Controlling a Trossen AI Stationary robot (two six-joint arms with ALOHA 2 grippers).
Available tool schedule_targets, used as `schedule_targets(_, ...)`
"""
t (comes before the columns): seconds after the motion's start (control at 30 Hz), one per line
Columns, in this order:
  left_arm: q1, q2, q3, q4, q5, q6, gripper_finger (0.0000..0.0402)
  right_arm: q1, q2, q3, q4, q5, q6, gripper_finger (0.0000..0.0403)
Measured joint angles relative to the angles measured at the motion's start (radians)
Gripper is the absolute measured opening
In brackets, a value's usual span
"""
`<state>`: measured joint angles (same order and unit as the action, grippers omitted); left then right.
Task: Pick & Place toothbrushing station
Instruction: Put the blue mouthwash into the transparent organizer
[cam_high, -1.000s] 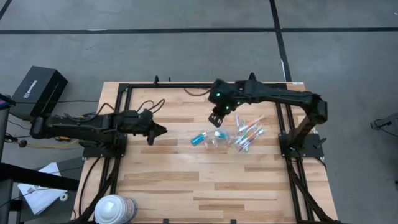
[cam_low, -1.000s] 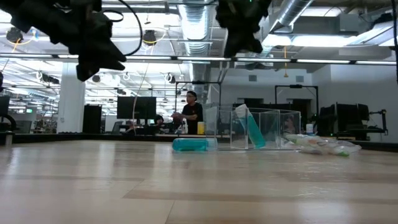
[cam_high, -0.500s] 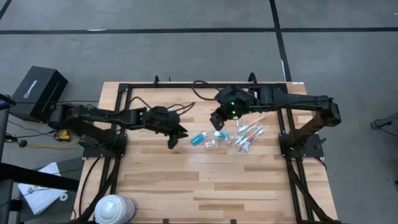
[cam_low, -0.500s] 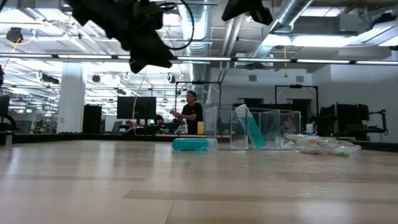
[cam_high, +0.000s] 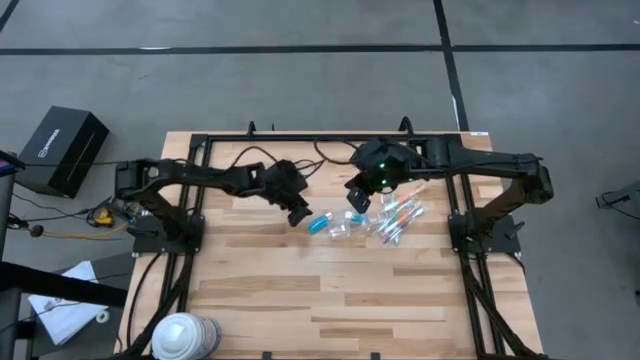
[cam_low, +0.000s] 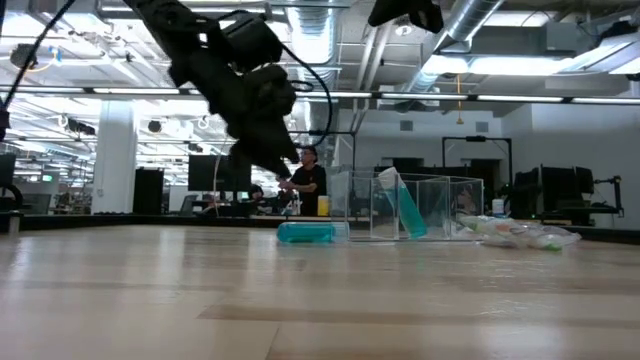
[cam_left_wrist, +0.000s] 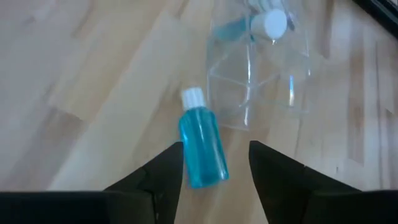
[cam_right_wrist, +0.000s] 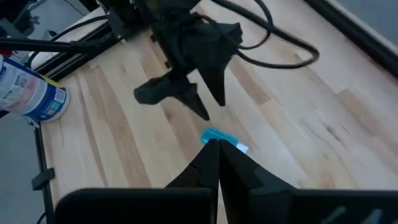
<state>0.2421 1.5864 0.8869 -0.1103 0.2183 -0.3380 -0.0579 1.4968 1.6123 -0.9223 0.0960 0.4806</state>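
Now your left gripper (cam_left_wrist: 214, 171) hangs jaws spread over the short blue tube with a white end (cam_left_wrist: 201, 146) — mid-frame, bare wood around — having swung in from the left; the right gripper (cam_high: 357, 197), jaws pressed together, hovers above the see-through plastic cup (cam_high: 346, 226).

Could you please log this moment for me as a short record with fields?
left gripper: open, above the table, lined up on the tube
right gripper: shut, raised above the cup
tube: blue, white cap, lying flat beside the cup
cup: clear, on the table
toothbrushes: loose pile to the cup's right
held: nothing
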Motion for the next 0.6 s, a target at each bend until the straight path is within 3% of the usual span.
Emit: schedule_targets(0.6, 0.025, 0.253, 0.161, -0.029, 0.125, 0.072, 0.0174, -0.078, -0.111, 0.0, -0.059, -0.051, -0.057, 0.0)
